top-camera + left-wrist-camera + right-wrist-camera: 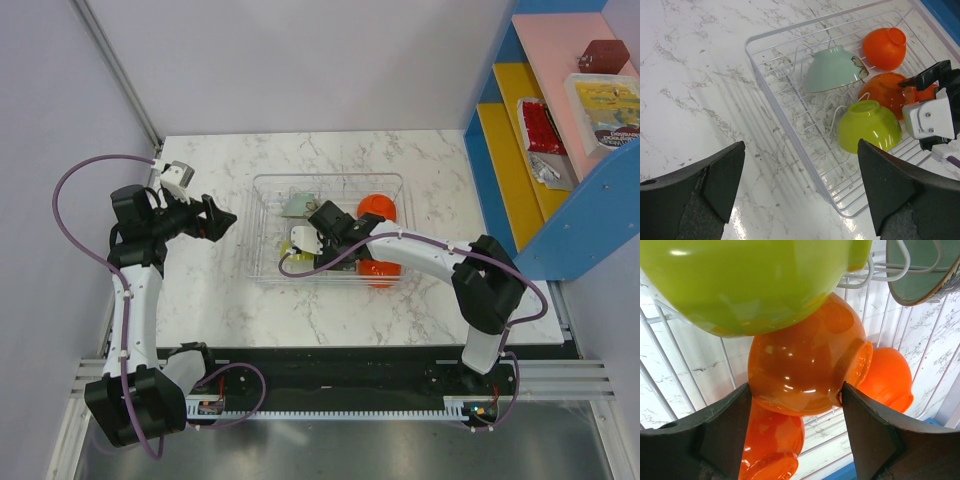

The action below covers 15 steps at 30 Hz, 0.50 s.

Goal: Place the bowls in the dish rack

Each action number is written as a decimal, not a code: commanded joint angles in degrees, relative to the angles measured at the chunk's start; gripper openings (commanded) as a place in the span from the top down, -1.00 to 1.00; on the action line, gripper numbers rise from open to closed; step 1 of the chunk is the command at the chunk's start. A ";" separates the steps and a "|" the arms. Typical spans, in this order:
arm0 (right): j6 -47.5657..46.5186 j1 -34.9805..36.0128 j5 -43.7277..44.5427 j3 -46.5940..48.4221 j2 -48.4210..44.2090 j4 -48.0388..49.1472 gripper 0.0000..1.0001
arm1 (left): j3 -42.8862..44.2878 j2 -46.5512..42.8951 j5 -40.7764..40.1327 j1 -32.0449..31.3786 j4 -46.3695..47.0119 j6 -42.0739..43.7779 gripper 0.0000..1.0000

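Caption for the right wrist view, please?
Right gripper jaws pinch the middle orange bowl, beside the lime bowl, in the dish rack.

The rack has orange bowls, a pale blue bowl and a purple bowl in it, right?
Not quite. No bowl is purple: that one is the lime green bowl. The left wrist view shows it in the dish rack with the orange bowls and the pale blue bowl.
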 commanded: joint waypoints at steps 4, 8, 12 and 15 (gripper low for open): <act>-1.13 -0.45 4.73 1.32 -1.99 2.80 0.08 | 0.22 -1.33 -0.36 0.44 1.15 0.14 -0.99; -1.57 -0.36 6.31 2.11 -2.69 3.50 0.20 | 0.22 -1.06 -0.37 0.26 1.06 0.14 -0.99; -1.83 -0.45 6.93 2.73 -3.57 3.76 0.27 | 0.31 -1.15 -0.37 0.26 1.06 0.14 -0.99; -2.36 -0.45 8.07 2.55 -3.83 4.46 0.43 | 0.31 -1.24 -0.37 0.35 1.06 0.23 -0.99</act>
